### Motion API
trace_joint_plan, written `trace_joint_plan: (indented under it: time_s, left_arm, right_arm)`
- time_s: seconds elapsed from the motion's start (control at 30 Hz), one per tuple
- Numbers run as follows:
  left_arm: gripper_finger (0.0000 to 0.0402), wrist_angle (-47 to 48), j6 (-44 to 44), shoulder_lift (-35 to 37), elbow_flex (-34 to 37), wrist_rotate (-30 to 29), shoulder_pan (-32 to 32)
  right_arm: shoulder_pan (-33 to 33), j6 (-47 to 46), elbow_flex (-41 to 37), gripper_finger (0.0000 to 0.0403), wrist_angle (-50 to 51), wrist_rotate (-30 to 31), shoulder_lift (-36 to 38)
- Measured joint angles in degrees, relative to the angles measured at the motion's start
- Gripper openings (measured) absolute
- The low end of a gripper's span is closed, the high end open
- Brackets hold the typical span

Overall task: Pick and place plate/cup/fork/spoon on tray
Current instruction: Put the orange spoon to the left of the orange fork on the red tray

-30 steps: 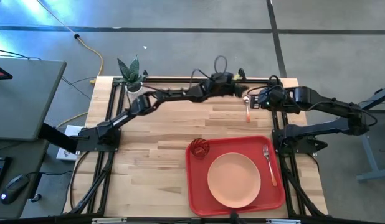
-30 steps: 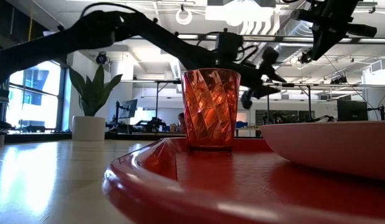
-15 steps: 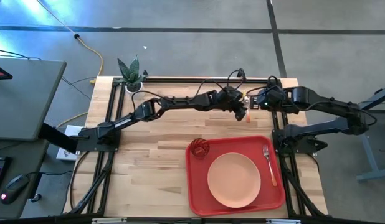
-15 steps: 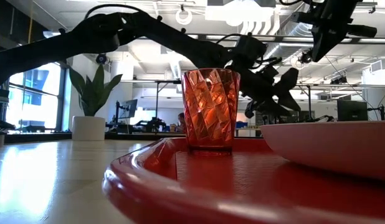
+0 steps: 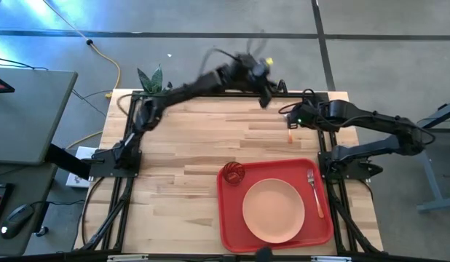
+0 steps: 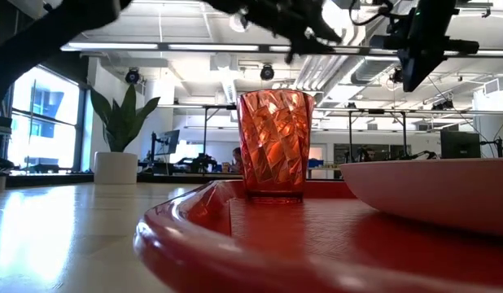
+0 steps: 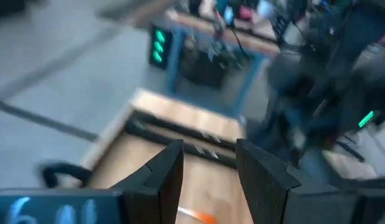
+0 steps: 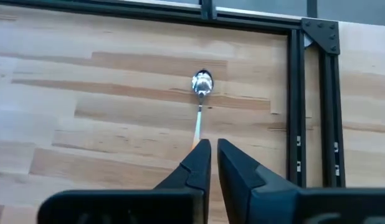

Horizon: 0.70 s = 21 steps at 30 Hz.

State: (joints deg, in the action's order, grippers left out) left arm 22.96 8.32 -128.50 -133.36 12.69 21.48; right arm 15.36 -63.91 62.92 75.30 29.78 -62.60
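The spoon [image 8: 200, 99] lies flat on the bare table near the far right, its silver bowl toward the far edge; its orange handle [image 5: 289, 135] shows in the high view. My right gripper [image 8: 213, 148] hovers above the handle with its fingers shut and empty; it also shows in the high view [image 5: 289, 116]. My left gripper [image 7: 208, 163] is open and empty, raised high over the far edge [image 5: 263, 93]. On the red tray [image 5: 231, 222] stand the pink plate [image 5: 273, 211] and the cup [image 5: 234, 172], and the fork [image 5: 314, 193] lies there too.
A white pot with a green plant [image 5: 154, 86] stands at the far left corner. Black frame rails [image 8: 295, 106] run along the table's far and right edges close to the spoon. Bare wood lies left of the tray.
My left gripper went right and down close to the spoon, then swung quickly up and back toward the far edge, still empty. My right gripper has barely moved, staying over the spoon. The spoon has stayed where it was.
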Motion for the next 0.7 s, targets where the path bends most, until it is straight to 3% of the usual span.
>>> trace_joint_plan:
  time_s: [0.23,0.47,0.6,0.7]
  left_arm:
    - [0.0138,3.1,-6.5,9.8,0.0,-4.3,3.5]
    - [0.0138,14.2,-8.2,15.0,0.9,-4.9,6.1]
    - [0.0138,15.9,-7.1,17.4,6.1,-5.3,6.8]
    - [0.0138,11.8,-5.5,21.1,13.6,-5.9,6.7]
  right_arm:
    - [3.8,8.2,0.0,0.0050,-9.3,-4.4,-7.5]
    - [7.7,14.5,0.0,0.0071,-12.7,-8.4,-17.8]
    - [9.4,19.0,-0.1,0.0072,-13.3,-11.0,-22.7]
    - [9.6,19.4,-0.1,0.0072,-13.2,-10.9,-25.0]
